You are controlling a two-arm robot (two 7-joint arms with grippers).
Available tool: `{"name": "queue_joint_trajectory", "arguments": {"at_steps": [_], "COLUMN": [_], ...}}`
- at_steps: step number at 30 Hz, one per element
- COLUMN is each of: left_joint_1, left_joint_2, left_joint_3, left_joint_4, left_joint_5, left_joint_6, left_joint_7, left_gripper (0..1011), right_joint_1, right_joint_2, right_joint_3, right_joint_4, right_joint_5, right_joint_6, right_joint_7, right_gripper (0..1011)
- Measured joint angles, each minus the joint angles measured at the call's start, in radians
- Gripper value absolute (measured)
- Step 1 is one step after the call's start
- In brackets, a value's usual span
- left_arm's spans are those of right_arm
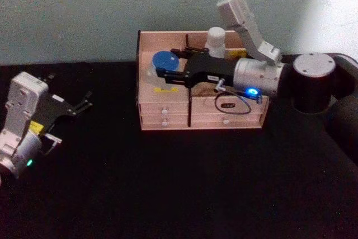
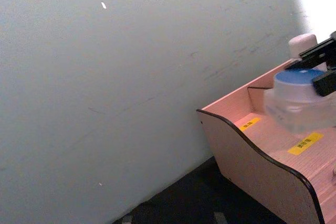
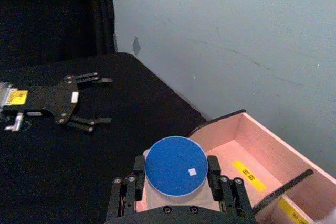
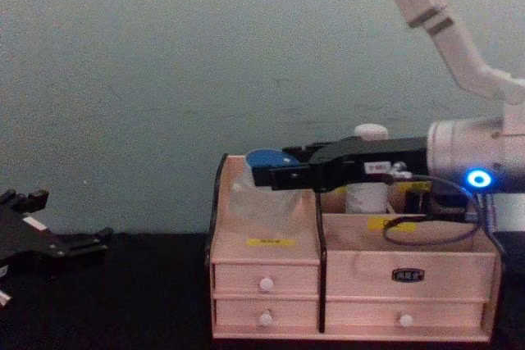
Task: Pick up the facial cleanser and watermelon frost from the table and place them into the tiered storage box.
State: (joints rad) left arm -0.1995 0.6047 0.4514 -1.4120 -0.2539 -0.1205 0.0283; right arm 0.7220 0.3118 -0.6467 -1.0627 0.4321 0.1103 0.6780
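Note:
My right gripper [image 1: 162,74] reaches over the tiered storage box [image 1: 168,113] and is shut on the watermelon frost [image 1: 165,60], a clear jar with a blue lid [image 3: 175,165]. The jar [image 4: 250,182] hangs from my gripper just above the floor of the box's left compartment [image 2: 252,161]; its base is in view through the open front. The facial cleanser [image 1: 216,40], a white bottle, stands upright in the back right compartment [image 4: 369,186]. My left gripper [image 1: 84,103] lies parked and open on the table far to the left [image 3: 105,100].
The box stands against a pale wall at the back of the black table [image 1: 168,194]. Yellow labels [image 3: 249,176] mark the compartment floors. Drawers with white knobs [image 4: 265,284] face me. A black cable [image 4: 426,231] hangs from the right wrist over the box's right side.

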Motion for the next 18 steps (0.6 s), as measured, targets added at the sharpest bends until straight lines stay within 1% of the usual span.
{"name": "queue_joint_trajectory", "arguments": {"at_steps": [9,12,18], "left_joint_1": [0.0,0.0,0.0], "left_joint_2": [0.0,0.0,0.0], "left_joint_3": [0.0,0.0,0.0], "left_joint_4": [0.0,0.0,0.0], "left_joint_5": [0.0,0.0,0.0], "left_joint_6": [0.0,0.0,0.0], "left_joint_7": [0.0,0.0,0.0], "left_gripper": [1001,1001,1001], "right_joint_1": [0.05,0.063,0.075], "right_joint_2": [-0.066,-0.082,-0.1], "right_joint_3": [-0.005,-0.005,0.002], "right_joint_4": [0.11,0.14,0.174], "right_joint_5": [-0.03,-0.043,-0.062], "right_joint_6": [0.0,0.0,0.006], "right_joint_7": [-0.02,-0.028,-0.039], "right_gripper": [706,706,706]}}
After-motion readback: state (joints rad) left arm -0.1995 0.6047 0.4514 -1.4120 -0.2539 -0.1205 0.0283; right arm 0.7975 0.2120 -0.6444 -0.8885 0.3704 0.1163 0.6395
